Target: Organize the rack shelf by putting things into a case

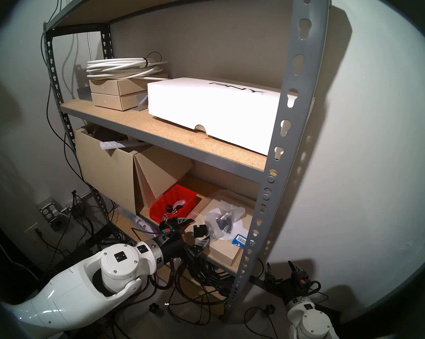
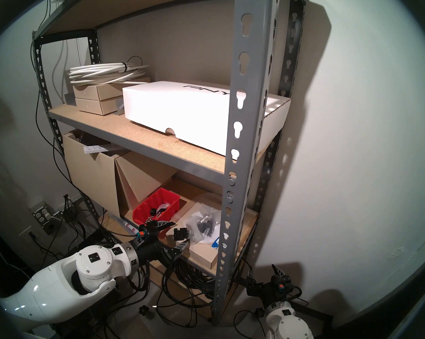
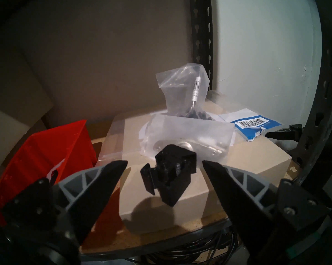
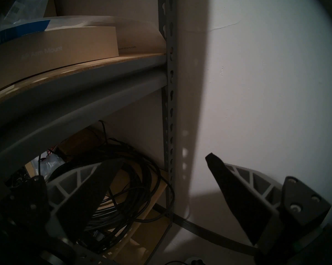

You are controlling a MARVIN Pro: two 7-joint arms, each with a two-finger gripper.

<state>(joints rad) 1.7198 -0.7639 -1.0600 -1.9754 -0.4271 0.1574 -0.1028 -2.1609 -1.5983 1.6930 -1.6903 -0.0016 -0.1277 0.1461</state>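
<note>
While both tools [image 1: 196,229] [image 1: 280,265] gape empty, two clear bags [image 1: 222,221] lie beside one red bin [image 1: 173,205].

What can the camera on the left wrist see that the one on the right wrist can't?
Only the left wrist view shows the red bin and the loose black part between the left gripper's open jaws. The right wrist view shows more of the black cable coil under the shelf and the right gripper, open and empty. Both show the tan box and the blue label.
</note>
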